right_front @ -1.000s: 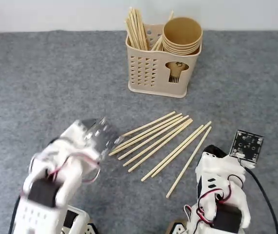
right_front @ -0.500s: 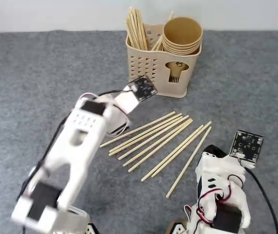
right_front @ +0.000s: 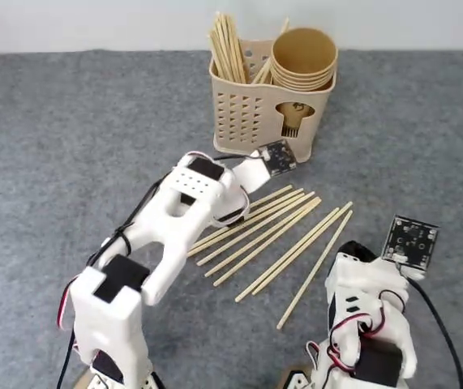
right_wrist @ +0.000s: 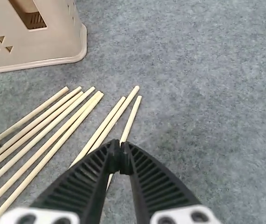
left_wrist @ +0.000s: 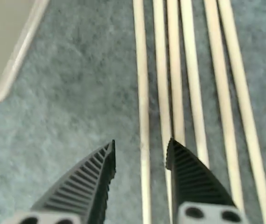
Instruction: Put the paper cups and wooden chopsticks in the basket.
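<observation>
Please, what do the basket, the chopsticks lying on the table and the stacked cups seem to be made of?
Basket: probably moulded plastic, beige and smooth, with regular cut-out holes.
Chopsticks: pale wood or bamboo, matt, apparently unvarnished.
Cups: likely brown paper, matt, with thin rolled rims.

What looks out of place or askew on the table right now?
Several wooden chopsticks lie loose on the grey mat in front of the basket, fanned out at a slant. The basket stands upright with the paper cups stacked inside. The open left gripper hangs over the loose sticks. Nothing looks damaged.
</observation>
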